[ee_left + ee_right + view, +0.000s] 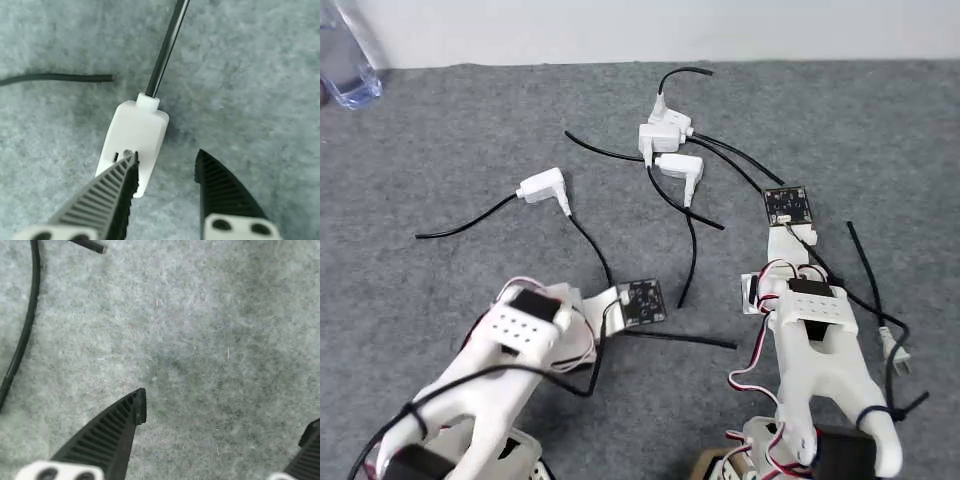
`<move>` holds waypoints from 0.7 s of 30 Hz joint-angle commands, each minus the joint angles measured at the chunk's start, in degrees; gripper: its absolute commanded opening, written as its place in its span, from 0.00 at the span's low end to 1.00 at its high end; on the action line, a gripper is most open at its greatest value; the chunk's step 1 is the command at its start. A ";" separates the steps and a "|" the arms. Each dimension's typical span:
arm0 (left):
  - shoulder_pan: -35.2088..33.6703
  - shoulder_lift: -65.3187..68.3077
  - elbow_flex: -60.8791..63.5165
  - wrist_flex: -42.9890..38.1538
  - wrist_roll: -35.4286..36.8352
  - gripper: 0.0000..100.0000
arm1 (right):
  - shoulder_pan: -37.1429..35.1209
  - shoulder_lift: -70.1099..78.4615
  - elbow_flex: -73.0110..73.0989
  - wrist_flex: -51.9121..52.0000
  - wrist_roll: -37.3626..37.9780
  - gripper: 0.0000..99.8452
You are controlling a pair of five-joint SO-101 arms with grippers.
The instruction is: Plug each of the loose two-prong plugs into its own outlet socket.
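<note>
Jaws of your left gripper [166,162] stand open over a white socket [134,132], one finger [112,195] overlapping its body, likely lined up to grasp. Your right gripper [227,415] gapes wide above bare carpet [200,340]. Upper centre, a white cluster waits, and a joined plug [542,186] and socket lie to its left.

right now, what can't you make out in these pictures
- left wrist view: the socket end nearest the camera lies under a left finger; any second slot hidden
- high view: white cluster, too small to tell what is mated
- right wrist view: cable, both ends cut off by the edges
</note>
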 commanded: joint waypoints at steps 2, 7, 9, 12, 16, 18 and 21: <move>-0.44 4.66 -3.38 0.09 -0.70 0.18 | -0.48 -0.92 -3.16 -0.75 0.09 0.46; -0.79 7.30 -5.58 -0.26 -1.58 0.18 | -0.48 -0.92 -3.16 -0.66 0.09 0.46; -0.88 8.62 -6.90 0.97 -3.69 0.18 | -0.48 -0.92 -3.16 -0.57 0.09 0.46; -1.05 11.34 -9.27 2.02 -5.01 0.18 | -0.48 -0.92 -3.16 -0.57 0.09 0.46; -3.08 16.62 -14.55 4.13 -7.12 0.18 | -0.48 -0.92 -3.16 -0.57 0.09 0.46; -3.52 19.25 -17.19 5.54 -7.12 0.17 | -0.48 -0.92 -3.16 -0.57 0.09 0.46; -3.08 21.45 -18.95 7.30 -7.30 0.07 | -0.48 -0.92 -3.16 -0.57 0.09 0.46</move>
